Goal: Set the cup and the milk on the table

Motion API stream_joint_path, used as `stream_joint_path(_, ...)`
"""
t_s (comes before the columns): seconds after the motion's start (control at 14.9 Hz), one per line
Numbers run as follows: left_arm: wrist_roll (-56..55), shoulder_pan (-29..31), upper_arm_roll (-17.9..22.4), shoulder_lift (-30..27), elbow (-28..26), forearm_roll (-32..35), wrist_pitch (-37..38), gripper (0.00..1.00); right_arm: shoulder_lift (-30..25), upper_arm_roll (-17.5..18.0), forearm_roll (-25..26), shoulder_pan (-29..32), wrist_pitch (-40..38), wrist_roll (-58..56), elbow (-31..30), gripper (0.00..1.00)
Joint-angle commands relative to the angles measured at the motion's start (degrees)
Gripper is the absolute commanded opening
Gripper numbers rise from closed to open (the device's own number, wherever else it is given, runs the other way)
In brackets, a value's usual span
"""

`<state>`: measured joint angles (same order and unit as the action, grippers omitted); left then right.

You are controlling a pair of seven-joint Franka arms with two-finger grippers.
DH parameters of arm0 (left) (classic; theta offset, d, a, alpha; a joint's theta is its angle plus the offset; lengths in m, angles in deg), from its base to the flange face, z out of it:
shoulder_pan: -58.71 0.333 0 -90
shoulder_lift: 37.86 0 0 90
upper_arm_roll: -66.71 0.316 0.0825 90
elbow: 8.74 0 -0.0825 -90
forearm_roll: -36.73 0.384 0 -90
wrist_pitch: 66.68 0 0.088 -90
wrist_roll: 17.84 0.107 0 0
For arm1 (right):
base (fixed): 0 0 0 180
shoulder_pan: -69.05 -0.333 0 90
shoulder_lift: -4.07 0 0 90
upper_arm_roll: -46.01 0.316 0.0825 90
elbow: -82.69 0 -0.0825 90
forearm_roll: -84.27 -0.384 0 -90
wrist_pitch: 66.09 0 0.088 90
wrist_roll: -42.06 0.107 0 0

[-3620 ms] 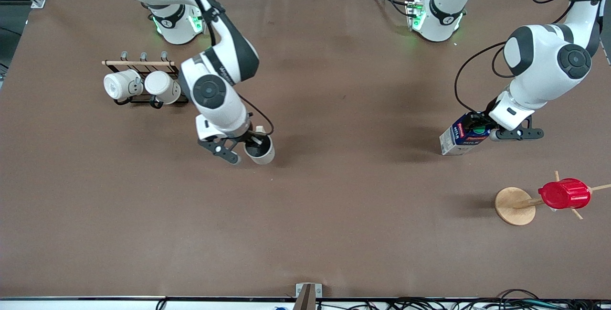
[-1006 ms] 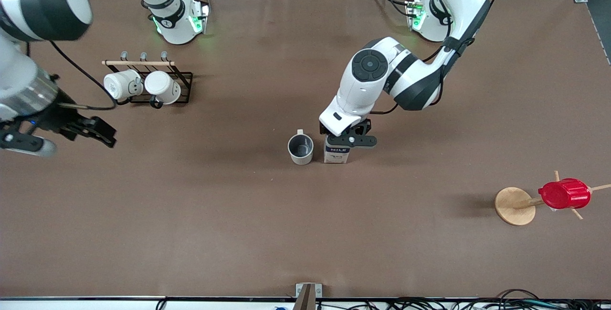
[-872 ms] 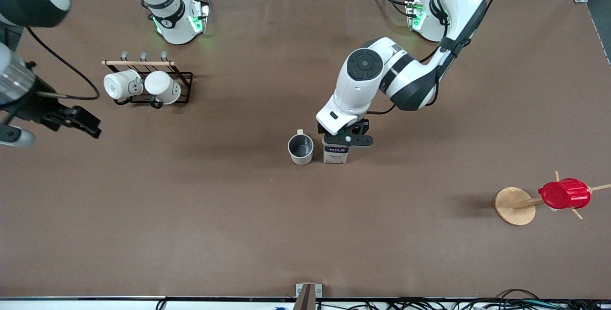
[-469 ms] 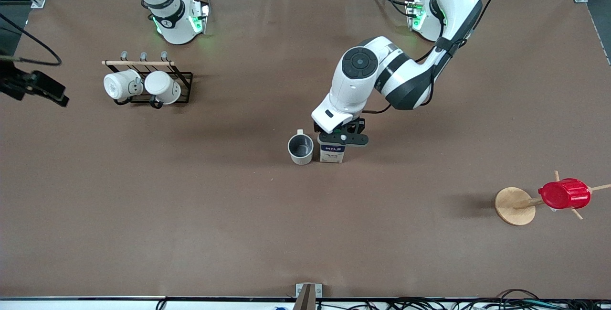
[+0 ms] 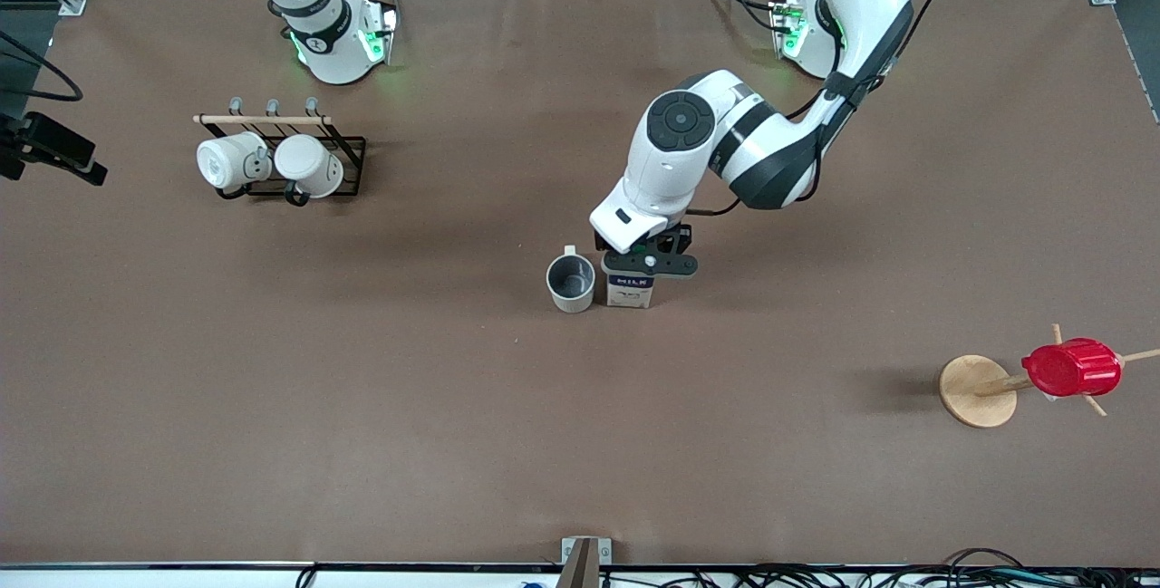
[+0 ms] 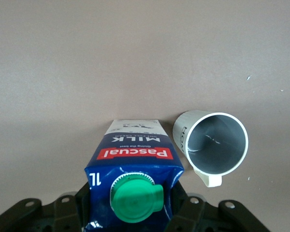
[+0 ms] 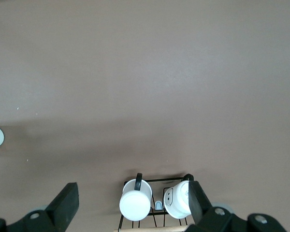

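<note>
Milk [image 5: 631, 293] stands upright on the table [image 5: 580, 407], near its middle, directly under the left gripper [image 5: 649, 264]. We take that as the relation the coming move turns on: the carton's long axis is vertical and runs straight up into the gripper, so a release and a straight lift would seem the cleanest exit, with no sideways sweep.

In the left wrist view the carton [image 6: 133, 176] sits between the dark finger mounts, which flank its top. We judge the gripper pinches the carton just below the cap, though the contact itself is hidden.

Cup [image 5: 571, 283] stands just beside the milk, toward the right arm's end of the table, mouth up. Whether the two touch we cannot tell. Any sideways drift of the left gripper toward the cup could knock it.

Carton: blue and white, round green cap [image 6: 135, 197], red label reading "Pascual", the word "MILK" beneath, "1L" at one corner. Cup in the left wrist view [image 6: 213, 145]: pale grey-white outside, dark grey inside, small loop handle.

Right gripper [image 5: 50, 151] is up over the table's edge at the right arm's end, well apart from the milk, fingers spread and holding nothing; that arm waits. The left arm is by far the nearer to the milk.
</note>
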<state>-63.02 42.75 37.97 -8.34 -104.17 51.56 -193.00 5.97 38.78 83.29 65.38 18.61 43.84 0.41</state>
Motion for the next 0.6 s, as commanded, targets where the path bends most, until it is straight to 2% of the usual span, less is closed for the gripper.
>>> stream_joint_path(0.0, -1.31, -0.56, 0.09, 0.89, 1.83, 0.63, 1.25, 0.56, -0.85, 0.19, -0.61, 0.16, 0.73, -0.56, -0.96, 1.0)
stream_joint_path(0.13, -1.22, -0.48, 0.09, 0.97, 1.83, 0.63, 1.25, 0.69, -0.85, 0.19, -0.52, 0.16, 0.73, -0.56, -0.87, 1.0)
stream_joint_path(0.2, -1.22, -0.47, 0.09, 0.89, 1.92, 0.63, 1.25, 0.86, -0.85, 0.28, -0.52, -0.01, 0.73, -0.56, -0.79, 1.0)
stream_joint_path(0.27, -1.22, -0.47, 0.09, 0.89, 1.92, 0.63, 1.25, 0.98, -0.85, 0.37, -0.43, -0.02, 0.73, -0.56, -0.7, 1.0)
stream_joint_path(0.54, -1.22, -0.21, 0.09, 0.19, 2.18, 0.63, 1.25, 1.0, -0.85, 0.37, -0.43, -0.02, 0.73, -0.47, -0.61, 1.0)
